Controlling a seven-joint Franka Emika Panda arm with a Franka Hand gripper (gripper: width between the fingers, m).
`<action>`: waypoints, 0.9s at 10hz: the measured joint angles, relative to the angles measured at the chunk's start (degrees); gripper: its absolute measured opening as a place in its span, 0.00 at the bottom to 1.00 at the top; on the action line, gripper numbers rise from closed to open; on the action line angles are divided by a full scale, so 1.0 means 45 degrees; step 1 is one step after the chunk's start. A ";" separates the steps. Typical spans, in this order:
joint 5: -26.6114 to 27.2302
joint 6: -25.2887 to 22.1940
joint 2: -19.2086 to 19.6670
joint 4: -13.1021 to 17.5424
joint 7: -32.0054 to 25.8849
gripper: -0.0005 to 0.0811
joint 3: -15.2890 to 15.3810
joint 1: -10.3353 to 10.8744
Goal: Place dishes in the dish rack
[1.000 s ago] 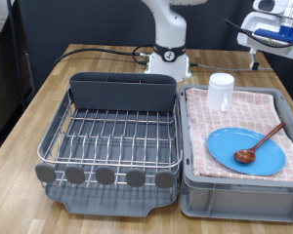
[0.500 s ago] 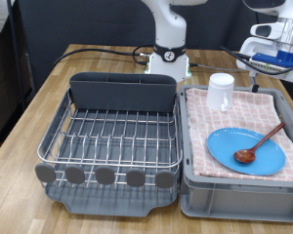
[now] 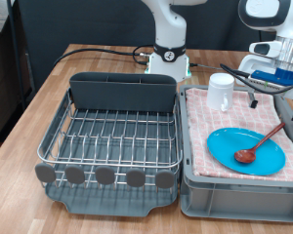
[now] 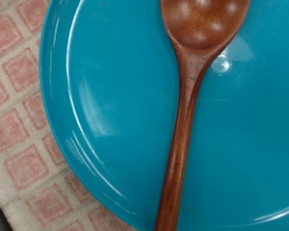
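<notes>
— Where is the gripper hanging?
— Over the far right edge of the light grey bin; its fingers are apart.
— And the dishes?
— All are sitting on the pink checked cloth in the bin: the cup at the far corner, the wooden spoon lying across the blue plate. The dish rack is standing just beside the bin on the desk.

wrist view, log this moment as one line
gripper: above bin, holding nothing visible | brown wooden spoon: lying on round blue plate | white cup: on checked cloth | dark grey dish rack: no dishes
</notes>
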 joint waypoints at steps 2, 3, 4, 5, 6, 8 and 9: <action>-0.0711 0.0277 0.0411 0.0054 0.0813 0.99 -0.0173 0.0116; -0.0996 0.0423 0.0588 0.0062 0.1182 0.99 -0.0264 0.0185; -0.1246 0.0556 0.0755 0.0079 0.1473 0.99 -0.0344 0.0240; -0.1498 0.0721 0.0919 0.0092 0.1720 0.99 -0.0429 0.0288; -0.1739 0.0838 0.1082 0.0118 0.1942 0.99 -0.0500 0.0319; -0.2237 0.0876 0.1374 0.0195 0.2488 0.99 -0.0692 0.0426; -0.2461 0.0905 0.1486 0.0207 0.2797 0.99 -0.0799 0.0491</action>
